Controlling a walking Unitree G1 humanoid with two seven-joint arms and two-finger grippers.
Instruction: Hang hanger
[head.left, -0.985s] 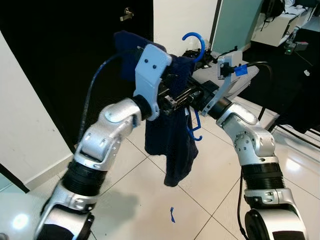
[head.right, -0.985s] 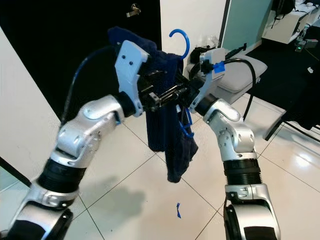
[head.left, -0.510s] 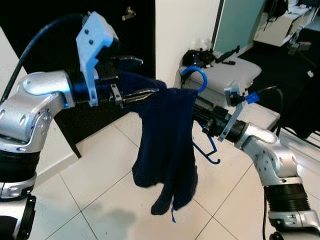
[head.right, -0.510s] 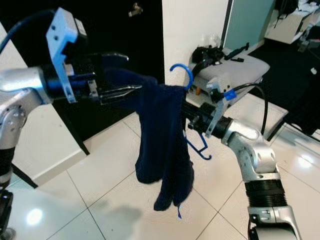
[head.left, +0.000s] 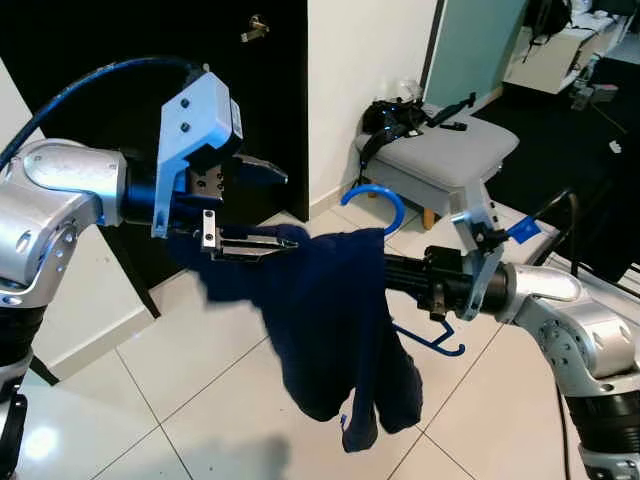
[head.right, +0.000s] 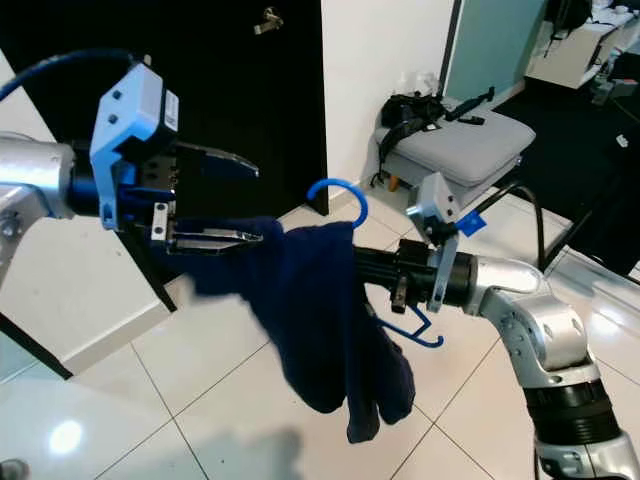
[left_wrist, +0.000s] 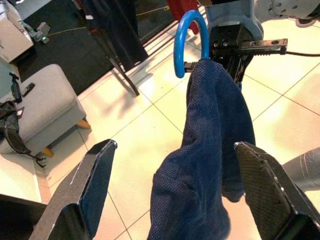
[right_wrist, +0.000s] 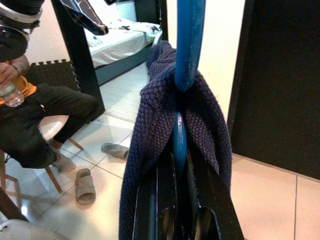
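Note:
A blue plastic hanger (head.left: 375, 192) carries a dark navy knitted garment (head.left: 335, 320) that hangs down towards the tiled floor. My right gripper (head.left: 395, 272) is shut on the hanger's stem just below the hook (right_wrist: 187, 45), and holds it out level in mid-air. My left gripper (head.left: 250, 205) stands open at the garment's left end. Its fingers (left_wrist: 95, 175) are spread wide, and the cloth (left_wrist: 210, 135) lies between them. The hanger's lower bar (head.right: 415, 335) pokes out beneath the garment.
A grey padded stool (head.left: 450, 150) with a black bag on it stands behind the hanger, next to a white wall. A black door (head.left: 100, 50) is at the back left. A seated person (right_wrist: 35, 110) and slippers (right_wrist: 85, 185) are nearby. Dark clothes hang on a rack (left_wrist: 115, 30).
My two grippers, close together at the hanger a second ago, have drawn apart: the left one swung out to the left, its fingers open. The hanger and garment have come lower.

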